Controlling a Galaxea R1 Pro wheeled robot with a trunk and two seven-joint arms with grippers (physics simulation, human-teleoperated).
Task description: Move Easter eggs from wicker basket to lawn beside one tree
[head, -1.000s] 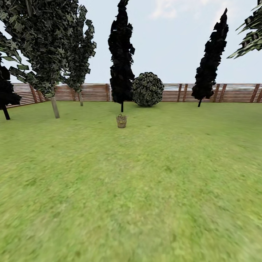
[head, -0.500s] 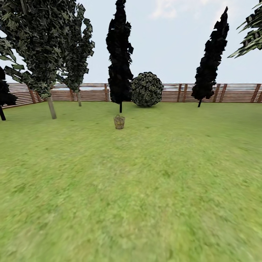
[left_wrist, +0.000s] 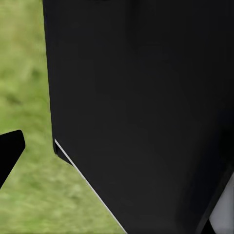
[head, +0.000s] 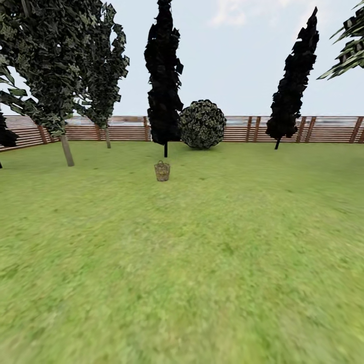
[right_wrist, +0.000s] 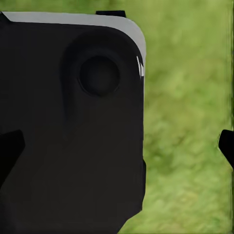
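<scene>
The wicker basket [head: 162, 171] stands small and far off on the lawn [head: 202, 263], just in front of a near-black tree. Its weave looks yellowish, but at this distance I cannot make out the three Easter eggs. A tree [head: 66, 150] with a pale grey-brown trunk and grey-green canopy stands to the basket's left. In the left wrist view one dark fingertip [left_wrist: 9, 148] of my left gripper [left_wrist: 117, 151] shows over grass. The right gripper [right_wrist: 117, 148] has its fingertips [right_wrist: 227, 146] far apart and holds nothing.
A second pale-trunked tree [head: 107, 136] stands by the slat fence [head: 313, 129]. Two near-black trees [head: 164, 76] [head: 293, 86] and a round bush [head: 202, 124] line the back. A black robot body part [left_wrist: 146, 97] [right_wrist: 73, 136] sits close before both wrist cameras.
The whole head view has shifted: basket and left trees slide leftward and the basket sits slightly lower, so the camera has moved. Nothing on the lawn has moved itself.
</scene>
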